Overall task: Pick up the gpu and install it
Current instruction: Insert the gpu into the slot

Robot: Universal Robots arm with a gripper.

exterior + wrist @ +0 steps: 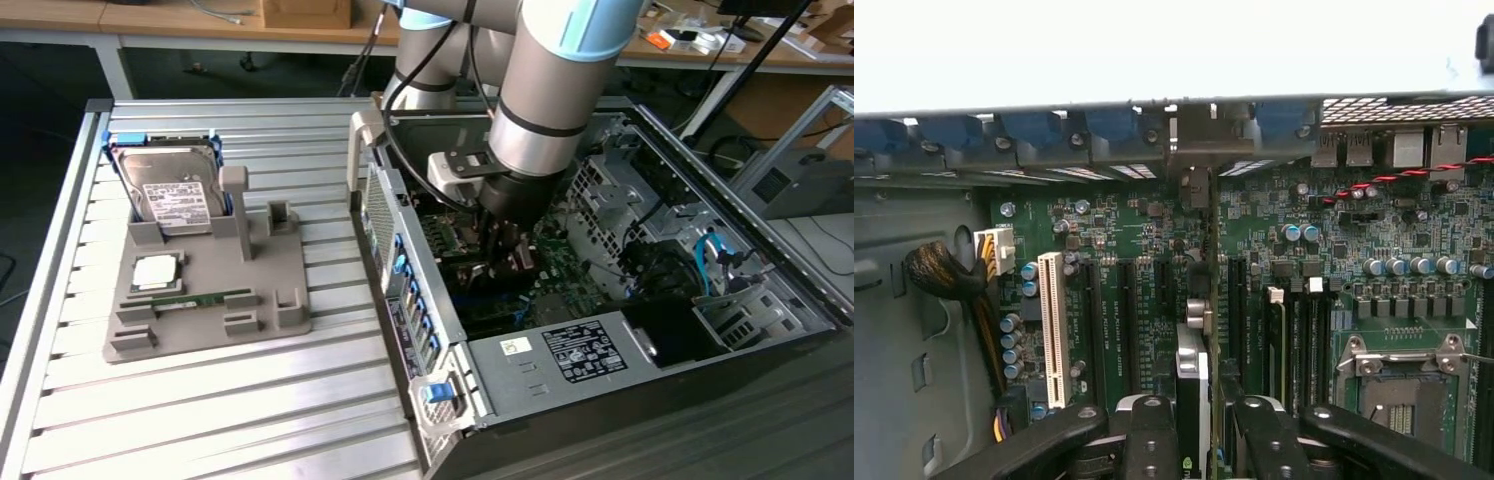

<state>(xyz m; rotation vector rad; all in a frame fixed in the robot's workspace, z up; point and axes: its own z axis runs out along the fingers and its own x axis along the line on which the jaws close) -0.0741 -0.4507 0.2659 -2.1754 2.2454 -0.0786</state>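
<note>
- The claw (1199,420) is closed on the card (1211,300), its two black fingers (1152,432) pressing the card's thin edge from either side.
- The card stands on edge, straight out ahead of the claw, running down toward the green board (1124,225) inside the computer case (607,375). Its far end, a metal bracket (1209,140), reaches the case's rear wall, among the blue clips (1034,128).
- Whether the card is fully seated in its slot cannot be told.
- To one side of the claw lie long black slots and a white slot (1051,325); to the other side sit memory slots and a bare processor socket (1404,385).
- In the exterior view the arm (554,90) reaches down into the open case, and the claw (514,262) is low over the board.
- Well away from the claw, toward the exterior view's left, a grey holder (207,300) rests on the slatted metal surface (200,420).
- The holder carries a hard drive (171,190) leaning upright, a processor chip (156,268) lying flat, and a green memory stick (194,298) lying in a groove.
</note>
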